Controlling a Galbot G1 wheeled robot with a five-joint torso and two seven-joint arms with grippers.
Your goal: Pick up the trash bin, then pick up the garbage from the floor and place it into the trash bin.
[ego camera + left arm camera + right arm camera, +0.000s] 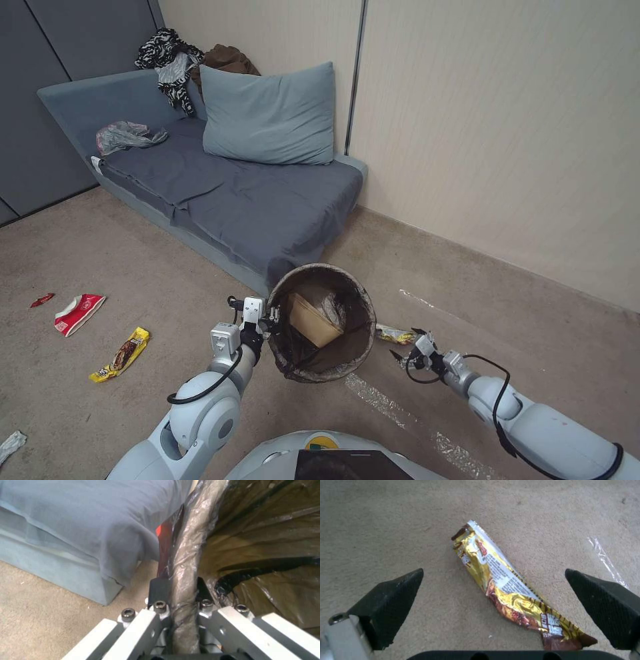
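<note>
The trash bin (366,319), round and lined with a dark bag, hangs tilted above the floor in front of me. My left gripper (270,327) is shut on its rim; in the left wrist view the fingers (159,590) clamp the bag-covered rim (187,555). A brown paper bag (312,321) lies inside the bin. Garbage lies on the carpet: a gold-yellow snack wrapper (506,587) sits right under my right gripper (494,571), which is open and straddles it. In the head view the right gripper (408,345) hovers beside this wrapper (393,334), to the right of the bin.
On the carpet to the left lie a red-and-white wrapper (79,312), a small red wrapper (41,300), another yellow wrapper (121,353) and a white tissue (10,445). A low grey sofa (253,213) with a pillow and a grey plastic bag (127,136) stands behind the bin, against the wall.
</note>
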